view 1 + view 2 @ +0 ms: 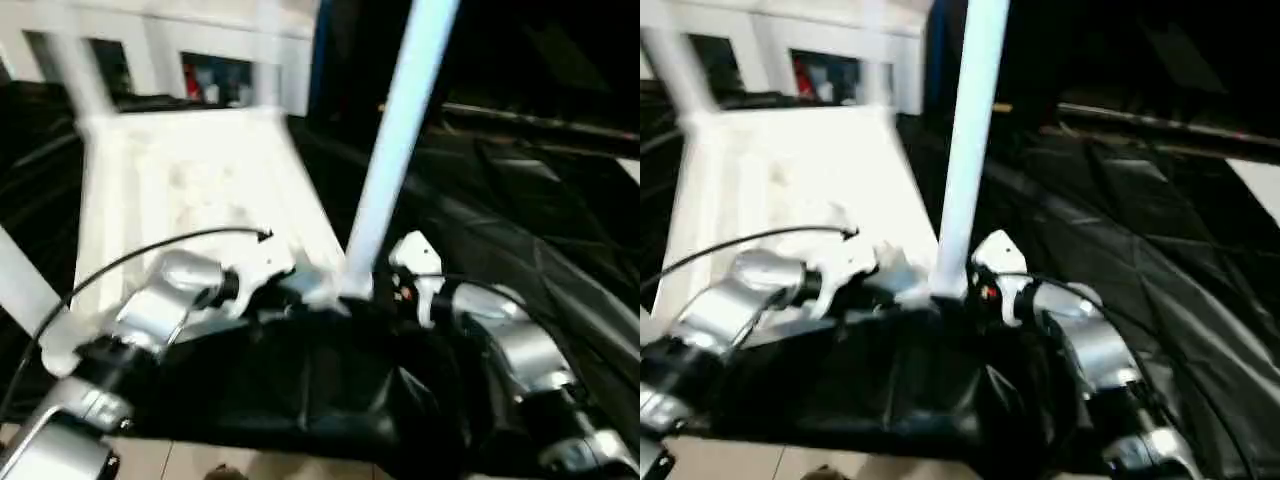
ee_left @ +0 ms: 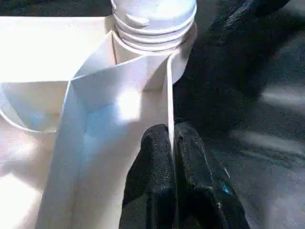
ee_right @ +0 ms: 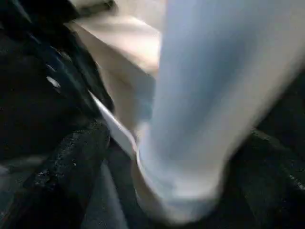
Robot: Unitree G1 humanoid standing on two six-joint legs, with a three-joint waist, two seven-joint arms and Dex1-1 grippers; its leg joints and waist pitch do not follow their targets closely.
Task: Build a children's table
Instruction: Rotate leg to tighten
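Where the table point(image 1: 190, 180) lies: it is laid upside down on the tabletop point(image 1: 530, 230), to the left of centre, with its hollow underside turned up.
Underside: an open tray shape is formed by a thin raised rim point(image 2: 169, 95) and straight ribs; nothing is held in the compartments that can be seen.
Socket point(image 2: 187, 57): a round collar is set at the near right corner, where rim and ribs meet.
Socket contents: the ridged, threaded end of a leg point(image 1: 400, 130) is seated in it.
Leg: a long, smooth white tube is seen rising steeply from that corner, tilted slightly to the right.
Far legs: two more white tubes point(image 1: 75, 65) are seen upright at the far corners, blurred.
Material: table and legs are of glossy white plastic with thin walls and rounded corners.
Tabletop cover: a black cloth point(image 1: 940, 390) with creases and a dull sheen is draped over it and hangs folded at the near edge.
Left gripper point(image 2: 172, 143): its jaws are clenched on the rim just beside the socket; the black fingers point(image 2: 152, 162) are rough and pebbled.
Right gripper point(image 3: 176, 136): its jaws are spread wide on either side of the leg's foot, with a gap seen at one finger point(image 3: 71, 167).
Forearms: silver metal cylinders point(image 1: 165, 300) are seen, with a thin black cable point(image 1: 130, 255) arched over the left one.
Writing: coloured items on the rear shelf point(image 1: 215, 78) are too blurred for lettering to be read.
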